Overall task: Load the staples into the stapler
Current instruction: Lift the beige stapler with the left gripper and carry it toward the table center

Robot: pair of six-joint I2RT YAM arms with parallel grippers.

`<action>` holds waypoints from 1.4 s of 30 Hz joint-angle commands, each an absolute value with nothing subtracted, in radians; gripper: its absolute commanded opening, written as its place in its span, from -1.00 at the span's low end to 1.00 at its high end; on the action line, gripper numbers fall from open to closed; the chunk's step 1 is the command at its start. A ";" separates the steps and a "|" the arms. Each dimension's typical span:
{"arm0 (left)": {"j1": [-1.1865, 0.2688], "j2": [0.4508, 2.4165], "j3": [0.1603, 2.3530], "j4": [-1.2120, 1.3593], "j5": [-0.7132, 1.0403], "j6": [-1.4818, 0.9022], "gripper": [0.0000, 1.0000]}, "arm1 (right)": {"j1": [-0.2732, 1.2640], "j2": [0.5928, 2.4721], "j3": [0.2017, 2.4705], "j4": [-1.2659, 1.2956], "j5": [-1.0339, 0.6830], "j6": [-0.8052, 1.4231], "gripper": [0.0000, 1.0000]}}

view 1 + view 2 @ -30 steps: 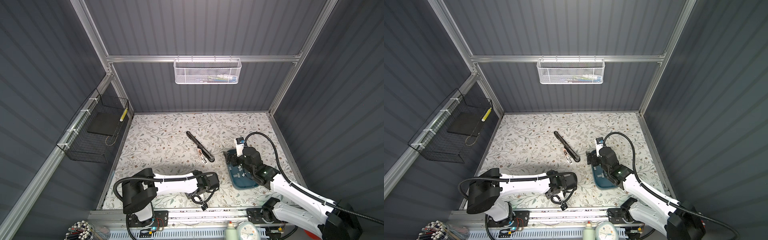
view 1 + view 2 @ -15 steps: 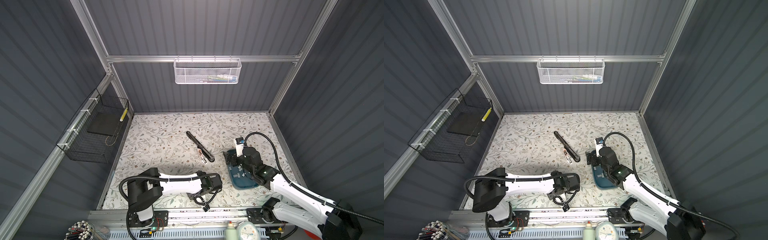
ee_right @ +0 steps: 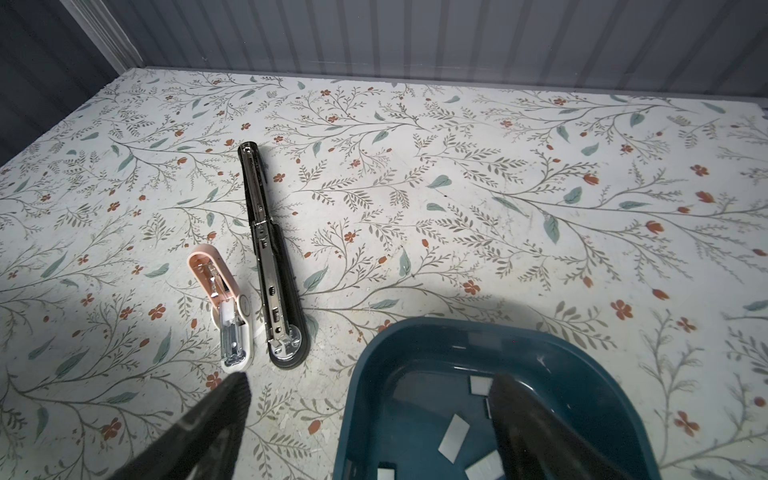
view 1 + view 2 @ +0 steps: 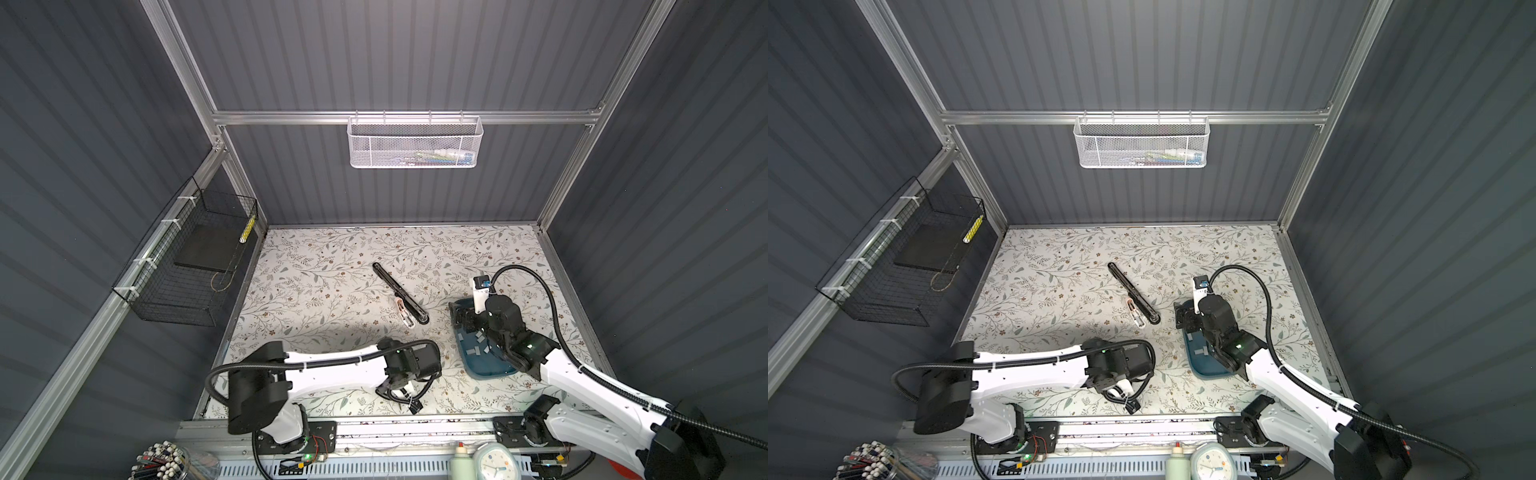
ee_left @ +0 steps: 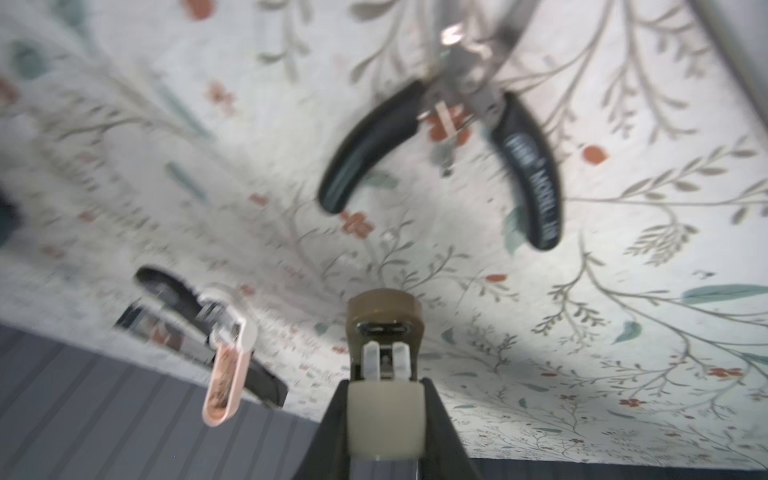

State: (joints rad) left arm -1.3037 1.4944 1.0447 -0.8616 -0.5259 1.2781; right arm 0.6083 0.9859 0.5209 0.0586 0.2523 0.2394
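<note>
The black stapler (image 4: 401,293) lies swung open flat near the middle of the floral desk (image 4: 311,282), its metal channel facing up, with no strip in it that I can see. A small pink and white stapler (image 4: 405,313) lies just beside it, also open. The staples (image 3: 454,432) are loose grey strips scattered in a teal tray (image 3: 457,328) to the right of the stapler, apart from it. The right end effector (image 3: 369,379) hangs above the tray's far edge with its jaws spread wide and nothing between them. One finger is over the tray and the other is over bare desk. The left end effector (image 5: 384,332) is at the front of the desk, closed on a small brown and cream object. A pair of black-handled pliers (image 5: 528,166) lies on the desk close by.
</note>
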 commanded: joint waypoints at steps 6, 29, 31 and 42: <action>-1.311 1.488 1.300 -0.691 -0.836 0.900 -1.00 | 0.600 0.932 0.531 0.043 0.270 0.348 0.85; -1.039 1.274 1.034 -0.235 -0.340 0.216 -1.00 | 0.591 0.890 0.571 0.093 0.061 0.479 0.98; -0.985 1.237 0.943 -0.134 -0.296 0.190 -1.00 | 0.591 0.901 0.600 0.031 0.061 0.479 0.98; -0.920 1.106 0.701 0.095 -0.181 0.216 -1.00 | 0.616 1.030 0.662 0.084 -0.118 0.552 0.98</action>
State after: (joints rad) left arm -0.9234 1.1358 0.7204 -0.0246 -0.2619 0.2298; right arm 0.5976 1.0130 0.6331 0.0414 -0.0299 0.5335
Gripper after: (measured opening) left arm 0.240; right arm 0.989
